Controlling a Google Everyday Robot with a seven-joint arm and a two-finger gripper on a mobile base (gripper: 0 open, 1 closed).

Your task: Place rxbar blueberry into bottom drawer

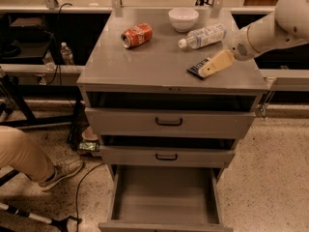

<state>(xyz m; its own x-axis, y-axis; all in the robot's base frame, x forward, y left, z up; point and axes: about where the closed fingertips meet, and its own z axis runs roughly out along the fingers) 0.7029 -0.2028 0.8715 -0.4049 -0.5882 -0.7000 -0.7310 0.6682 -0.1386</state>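
The rxbar blueberry (195,68), a small flat dark bar, lies on the grey cabinet top near its right front part. My gripper (208,69) comes in from the right on a white arm, and its tan fingers (217,63) lie over the bar's right end. The bottom drawer (164,197) is pulled out at the foot of the cabinet, a wide grey tray with nothing in it.
A red can (136,35), a white bowl (183,18) and a clear plastic bottle (203,36) lie on the cabinet top (145,64). Two upper drawers with black handles (169,122) stand slightly open. A person's leg and shoe (53,170) are at the lower left.
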